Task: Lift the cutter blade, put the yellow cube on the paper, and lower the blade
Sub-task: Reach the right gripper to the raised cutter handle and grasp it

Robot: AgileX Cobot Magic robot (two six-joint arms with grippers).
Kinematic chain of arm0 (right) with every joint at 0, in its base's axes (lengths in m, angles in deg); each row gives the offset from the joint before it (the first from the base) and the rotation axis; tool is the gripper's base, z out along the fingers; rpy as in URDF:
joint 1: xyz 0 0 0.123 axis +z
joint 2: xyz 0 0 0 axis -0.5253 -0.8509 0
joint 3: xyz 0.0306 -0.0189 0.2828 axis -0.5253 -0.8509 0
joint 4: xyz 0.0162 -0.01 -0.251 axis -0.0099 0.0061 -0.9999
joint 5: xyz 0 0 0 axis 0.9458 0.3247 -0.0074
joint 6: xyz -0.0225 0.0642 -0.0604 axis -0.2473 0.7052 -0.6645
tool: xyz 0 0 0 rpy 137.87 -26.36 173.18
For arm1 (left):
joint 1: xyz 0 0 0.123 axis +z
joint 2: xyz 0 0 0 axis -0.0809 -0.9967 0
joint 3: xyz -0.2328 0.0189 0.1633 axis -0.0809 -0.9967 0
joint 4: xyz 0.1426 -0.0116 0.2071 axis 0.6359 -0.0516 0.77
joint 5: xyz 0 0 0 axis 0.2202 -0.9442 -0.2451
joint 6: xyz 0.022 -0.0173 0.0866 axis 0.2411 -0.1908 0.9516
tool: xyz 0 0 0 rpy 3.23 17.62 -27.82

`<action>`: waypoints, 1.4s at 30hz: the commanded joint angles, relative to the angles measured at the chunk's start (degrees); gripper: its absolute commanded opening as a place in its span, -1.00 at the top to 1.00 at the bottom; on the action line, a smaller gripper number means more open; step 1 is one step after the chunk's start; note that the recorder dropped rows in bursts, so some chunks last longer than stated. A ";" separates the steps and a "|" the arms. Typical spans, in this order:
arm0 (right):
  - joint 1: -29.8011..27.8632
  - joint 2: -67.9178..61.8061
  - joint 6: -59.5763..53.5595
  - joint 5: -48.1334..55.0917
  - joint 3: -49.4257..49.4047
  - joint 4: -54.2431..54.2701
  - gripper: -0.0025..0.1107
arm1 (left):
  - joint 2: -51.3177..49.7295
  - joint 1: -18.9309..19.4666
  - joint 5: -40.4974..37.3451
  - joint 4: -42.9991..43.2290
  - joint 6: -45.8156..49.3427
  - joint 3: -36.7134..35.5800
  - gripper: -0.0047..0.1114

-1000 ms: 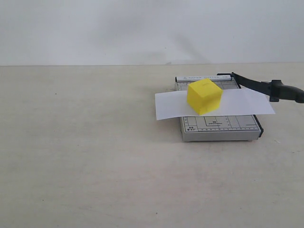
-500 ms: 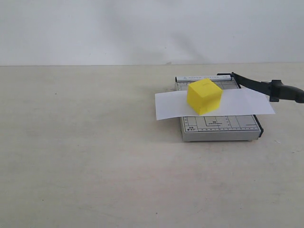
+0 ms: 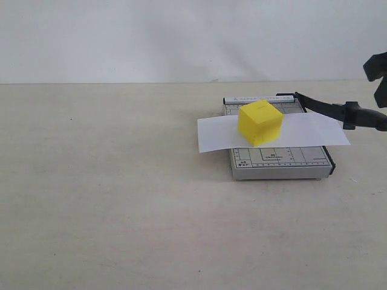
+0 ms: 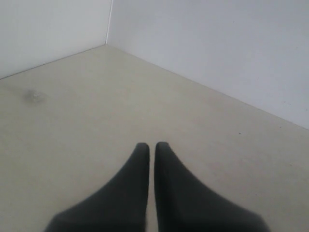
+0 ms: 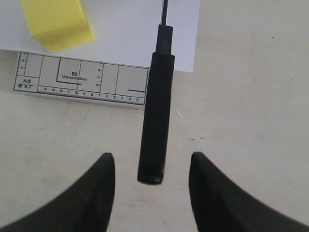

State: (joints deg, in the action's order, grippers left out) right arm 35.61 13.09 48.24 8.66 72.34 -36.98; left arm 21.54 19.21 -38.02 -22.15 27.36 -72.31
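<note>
The yellow cube [image 3: 260, 122] sits on the white paper [image 3: 214, 134], which lies across the grey cutter board [image 3: 278, 162]. The black cutter blade [image 3: 329, 109] is raised at a slant, its thick handle pointing right, off the board. My right gripper [image 3: 380, 78] hangs at the right edge, just above that handle. In the right wrist view the right gripper [image 5: 152, 155] is open, and the blade handle [image 5: 157, 121] ends between its fingers, touching neither. The cube [image 5: 58, 21] and paper [image 5: 130, 29] show beyond it. My left gripper [image 4: 152, 145] is shut on nothing, over bare table.
The beige table [image 3: 121, 199] stretches wide to the left and front of the cutter board. A pale wall [image 3: 181, 36] closes off the back. The left wrist view shows a corner where two walls [image 4: 217, 43] meet.
My right gripper has come into the exterior view at the right edge, above the blade handle. The cube, paper and blade have not moved.
</note>
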 commanded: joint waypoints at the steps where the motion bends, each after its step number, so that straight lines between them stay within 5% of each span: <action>1: 0.07 -2.96 0.40 -3.14 0.50 1.12 0.13 | 0.33 0.05 0.74 -0.44 0.02 -0.22 0.84; 7: 0.07 -4.73 0.56 -3.43 0.50 1.12 0.14 | 0.33 0.05 0.74 -0.44 0.02 -0.22 0.84; 13: 0.07 -4.94 0.46 -3.80 0.50 1.12 0.96 | 0.31 0.05 0.67 -0.44 0.02 -0.22 0.84; 35: 0.07 -9.49 -0.91 -5.64 -0.30 1.71 0.95 | 0.31 0.05 0.88 -0.44 0.02 -0.22 0.84; 42: 0.07 -9.49 -1.17 -7.96 -0.30 0.96 0.17 | 0.31 0.05 0.88 -0.44 0.02 -0.22 0.84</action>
State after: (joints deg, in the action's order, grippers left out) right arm 35.61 3.89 47.49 1.50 72.24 -35.56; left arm 21.62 19.21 -38.02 -22.15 27.36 -72.31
